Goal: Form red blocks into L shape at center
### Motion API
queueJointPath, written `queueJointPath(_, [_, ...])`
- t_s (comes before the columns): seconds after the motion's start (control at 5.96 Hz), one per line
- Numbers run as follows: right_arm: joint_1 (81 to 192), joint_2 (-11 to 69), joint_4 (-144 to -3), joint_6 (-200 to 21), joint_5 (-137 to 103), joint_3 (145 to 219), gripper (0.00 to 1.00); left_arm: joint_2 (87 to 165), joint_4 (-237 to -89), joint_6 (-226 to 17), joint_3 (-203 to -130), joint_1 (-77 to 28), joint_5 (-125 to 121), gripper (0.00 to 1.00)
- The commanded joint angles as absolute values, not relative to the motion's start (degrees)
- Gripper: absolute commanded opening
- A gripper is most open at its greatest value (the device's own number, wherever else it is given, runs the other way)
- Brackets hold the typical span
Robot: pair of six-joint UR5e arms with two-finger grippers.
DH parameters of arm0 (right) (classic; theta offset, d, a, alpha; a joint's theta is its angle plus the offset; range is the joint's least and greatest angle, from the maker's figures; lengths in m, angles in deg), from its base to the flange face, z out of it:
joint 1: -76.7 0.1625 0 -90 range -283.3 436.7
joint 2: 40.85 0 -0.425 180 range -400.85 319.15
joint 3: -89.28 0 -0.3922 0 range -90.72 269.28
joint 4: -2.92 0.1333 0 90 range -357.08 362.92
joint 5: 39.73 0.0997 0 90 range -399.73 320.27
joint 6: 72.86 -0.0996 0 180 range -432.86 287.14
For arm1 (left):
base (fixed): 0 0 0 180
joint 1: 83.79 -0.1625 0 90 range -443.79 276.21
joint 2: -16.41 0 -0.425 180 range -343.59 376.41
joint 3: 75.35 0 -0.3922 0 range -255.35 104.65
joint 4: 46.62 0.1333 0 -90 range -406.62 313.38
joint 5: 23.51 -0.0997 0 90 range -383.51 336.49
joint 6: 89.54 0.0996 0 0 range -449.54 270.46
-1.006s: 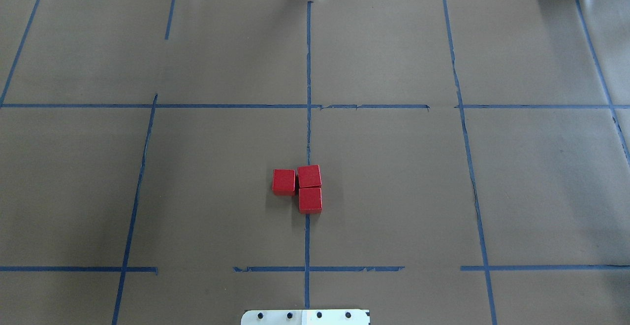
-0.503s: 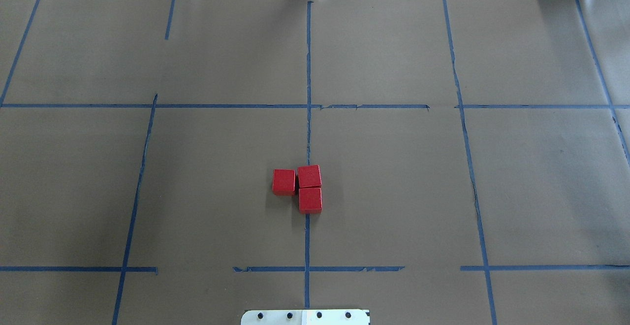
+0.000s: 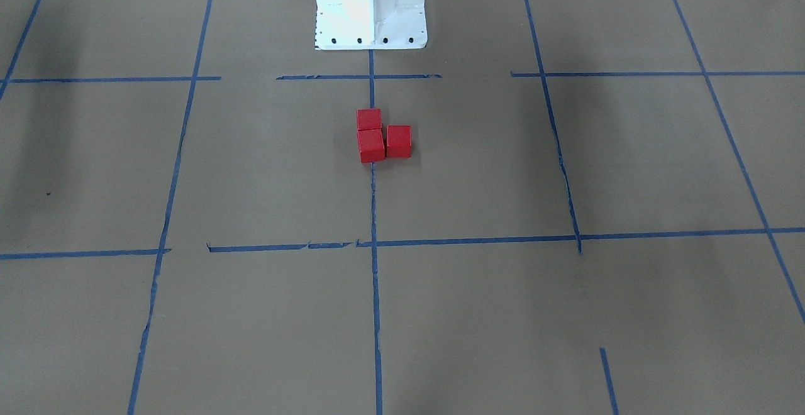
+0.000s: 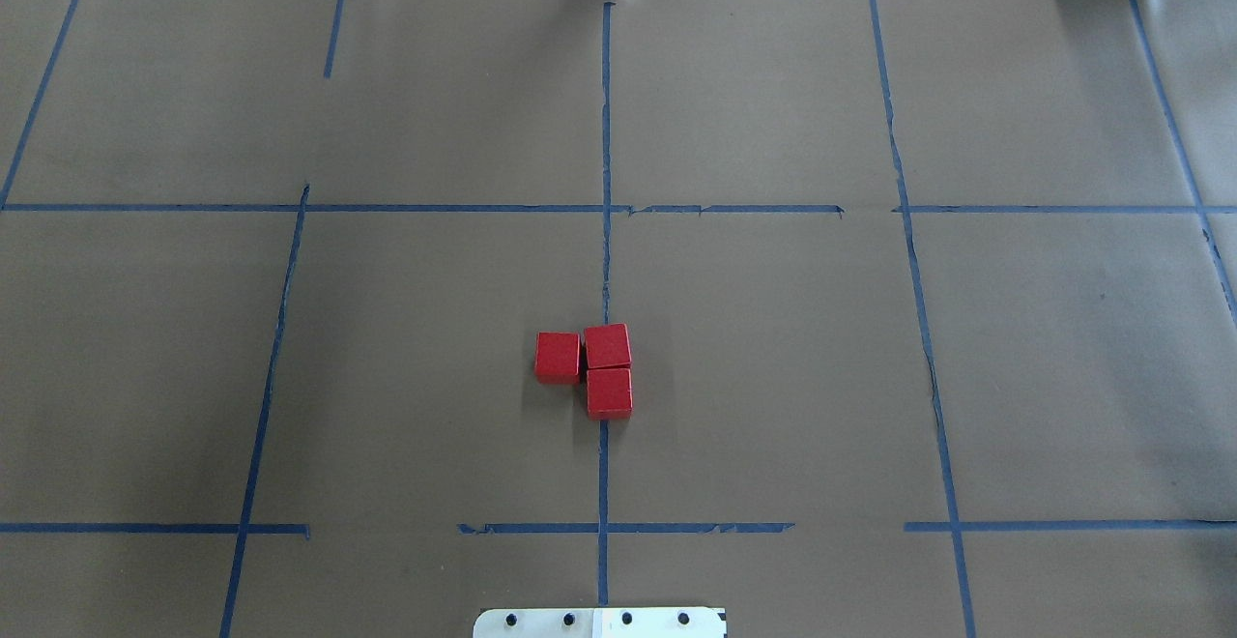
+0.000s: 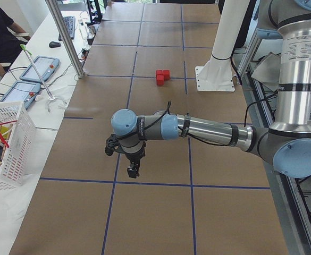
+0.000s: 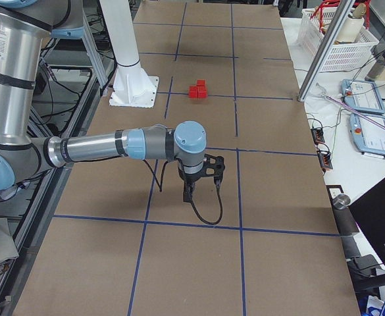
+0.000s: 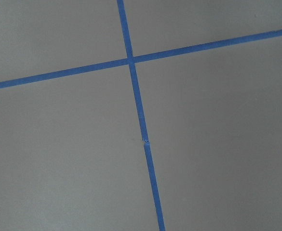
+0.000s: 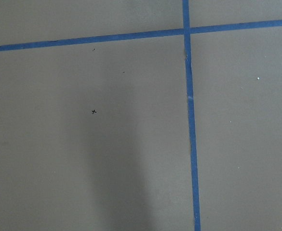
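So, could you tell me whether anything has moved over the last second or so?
Nothing visibly changed. In the overhead view, the three red blocks lie in the same L shape on the blue tape line, just as they did before, and no arm enters that view.

- From over the robot's shoulders, I can spot no change across the last second.
- The red blocks have not shifted; their L at the center looks exactly as it did.
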State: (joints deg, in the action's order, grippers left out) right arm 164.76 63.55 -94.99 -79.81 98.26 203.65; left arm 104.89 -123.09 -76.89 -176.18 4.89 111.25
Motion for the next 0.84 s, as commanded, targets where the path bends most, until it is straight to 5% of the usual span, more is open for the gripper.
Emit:
queueJointPath(0.0, [164.8, 63.6, -95.0, -79.8, 98.3, 203.6, 1.0, 104.8, -123.1, -77.0, -176.2, 4.9, 111.2, 1.0])
queueJointPath(0.67, [164.7, 62.3, -94.8, -79.9, 99.2, 202.9, 1.0, 104.7, -123.0, -77.1, -177.6, 5.0, 111.1, 1.0])
